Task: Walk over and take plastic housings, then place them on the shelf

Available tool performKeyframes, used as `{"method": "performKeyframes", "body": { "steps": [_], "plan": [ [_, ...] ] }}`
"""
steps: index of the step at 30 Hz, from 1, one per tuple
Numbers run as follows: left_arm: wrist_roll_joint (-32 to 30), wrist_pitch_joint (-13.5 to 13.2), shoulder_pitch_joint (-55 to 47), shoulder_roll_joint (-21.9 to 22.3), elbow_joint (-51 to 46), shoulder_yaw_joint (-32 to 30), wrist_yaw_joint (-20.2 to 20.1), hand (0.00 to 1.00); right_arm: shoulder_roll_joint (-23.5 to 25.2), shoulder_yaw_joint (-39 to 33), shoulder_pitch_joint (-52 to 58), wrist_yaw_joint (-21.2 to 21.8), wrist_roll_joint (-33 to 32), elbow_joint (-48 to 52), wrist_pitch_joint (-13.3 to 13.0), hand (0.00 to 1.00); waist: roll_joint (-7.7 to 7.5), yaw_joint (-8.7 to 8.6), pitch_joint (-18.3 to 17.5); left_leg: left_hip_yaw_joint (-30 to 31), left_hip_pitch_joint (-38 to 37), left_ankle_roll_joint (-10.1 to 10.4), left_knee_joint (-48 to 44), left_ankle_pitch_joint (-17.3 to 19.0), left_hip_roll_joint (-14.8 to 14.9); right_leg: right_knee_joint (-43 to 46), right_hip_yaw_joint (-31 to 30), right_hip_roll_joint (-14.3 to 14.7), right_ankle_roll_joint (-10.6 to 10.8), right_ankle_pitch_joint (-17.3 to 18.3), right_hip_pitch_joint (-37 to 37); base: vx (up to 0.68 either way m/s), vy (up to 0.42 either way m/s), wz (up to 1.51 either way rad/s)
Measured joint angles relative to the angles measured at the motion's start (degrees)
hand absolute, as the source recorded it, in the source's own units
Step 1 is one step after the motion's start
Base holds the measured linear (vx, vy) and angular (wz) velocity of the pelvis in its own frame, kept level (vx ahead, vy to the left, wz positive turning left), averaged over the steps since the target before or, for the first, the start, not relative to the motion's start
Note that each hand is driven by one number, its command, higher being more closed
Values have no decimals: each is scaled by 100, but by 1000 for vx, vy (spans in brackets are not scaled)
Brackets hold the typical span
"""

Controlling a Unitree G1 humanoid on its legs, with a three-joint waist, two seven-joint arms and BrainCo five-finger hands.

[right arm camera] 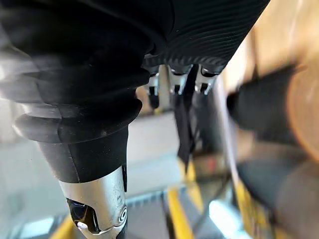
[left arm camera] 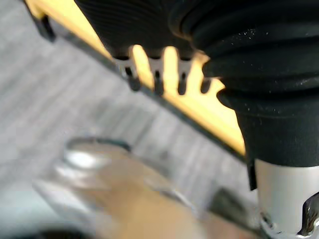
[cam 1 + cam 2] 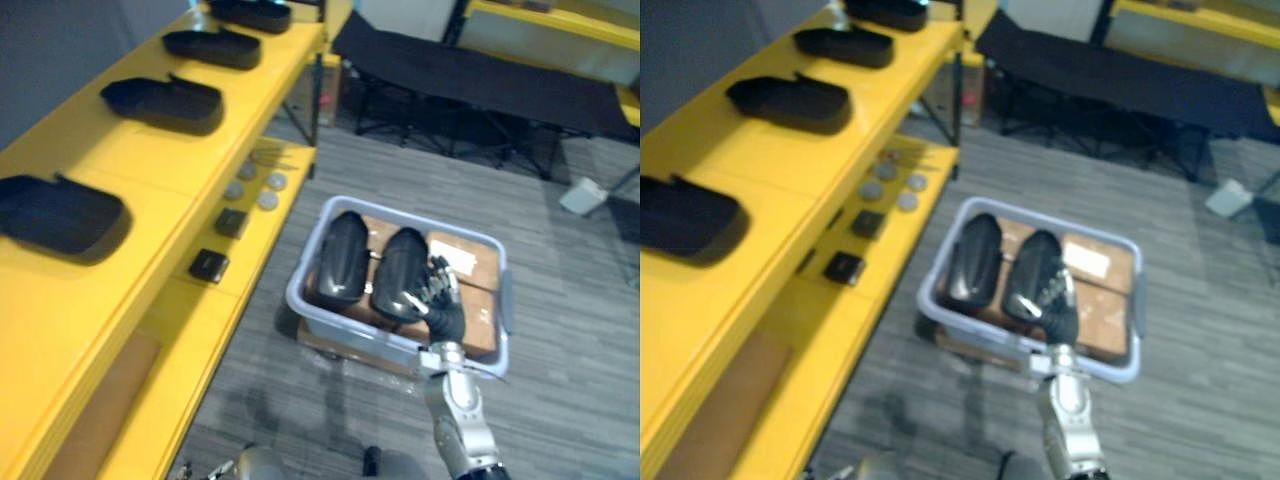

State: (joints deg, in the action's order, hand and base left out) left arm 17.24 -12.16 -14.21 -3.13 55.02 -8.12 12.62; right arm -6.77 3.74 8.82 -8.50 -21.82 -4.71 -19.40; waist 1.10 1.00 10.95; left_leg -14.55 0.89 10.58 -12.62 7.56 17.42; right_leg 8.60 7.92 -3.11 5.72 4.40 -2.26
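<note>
Grey carpeted floor, with a long yellow shelf down the left and a black folding cot far off. Near, just right of the shelf: a grey bin holding two black plastic housings side by side on a cardboard carton. Above the bin, the right hand, moving fast and still clear of the right housing, fingers loose and fairly straight, not yet wrapped round it. Low beside the shelf's edge, the left hand; open and empty.

Judged step: moving the open right hand over the bin, before taking hold of the right housing. Best to spread wide over the domed back, thumb on one flank, and close firmly; smooth and rounded, so likely to slip. Lift straight up, clear of the left housing close alongside and of the bin's rim.

Four housings already on the shelf's top level, with bare yellow between the nearest shelf housing and the next housing. Turn left well clear of the shelf's front edge, and of the small discs and black blocks on the lower level.
</note>
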Motion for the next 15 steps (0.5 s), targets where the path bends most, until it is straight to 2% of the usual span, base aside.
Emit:
{"method": "performKeyframes", "body": {
  "steps": [1,3,6,10,12,13,15],
  "plan": [
    [237,-3,-20,42,-19,3,21,0,-7,-352,289,94,-55,-6,78,0,32,-76,-11,32,29,-118,-34,-165,-6,-73,91,9,-28,-18,88,-80,-147,13],
    [296,-2,-67,87,-58,4,34,0,-13,-618,474,123,-106,-9,94,0,22,-110,5,0,138,-210,-192,-224,-8,-252,164,4,-87,-52,140,-123,-101,14],
    [260,6,-261,187,-297,34,102,0,-39,-787,550,64,-101,-109,99,0,109,-55,9,80,109,-236,-123,-243,-90,-574,210,-39,-60,-100,240,-130,6,-3],
    [-61,1,-437,241,-458,52,94,0,40,-878,200,-547,23,-532,121,0,130,122,-6,136,4,-230,299,-249,-410,-940,486,-366,99,-330,244,-65,114,-12],
    [-245,0,-429,155,-476,118,83,0,39,-1039,-120,-799,31,-827,143,0,48,155,47,140,17,-230,433,-250,-581,-1136,614,-549,198,-620,260,-68,143,3],
    [-264,11,-427,74,-483,260,67,0,36,-1163,-366,-928,39,-1044,258,0,-28,186,101,136,20,-240,425,-244,-682,-1239,633,-639,231,-827,293,-69,138,5],
    [-251,16,-392,-65,-599,339,53,0,-45,-1297,-742,-1048,10,-1442,420,0,-100,225,217,184,36,-280,381,-215,-805,-1305,713,-723,273,-981,381,-30,89,11]
  ]
}}
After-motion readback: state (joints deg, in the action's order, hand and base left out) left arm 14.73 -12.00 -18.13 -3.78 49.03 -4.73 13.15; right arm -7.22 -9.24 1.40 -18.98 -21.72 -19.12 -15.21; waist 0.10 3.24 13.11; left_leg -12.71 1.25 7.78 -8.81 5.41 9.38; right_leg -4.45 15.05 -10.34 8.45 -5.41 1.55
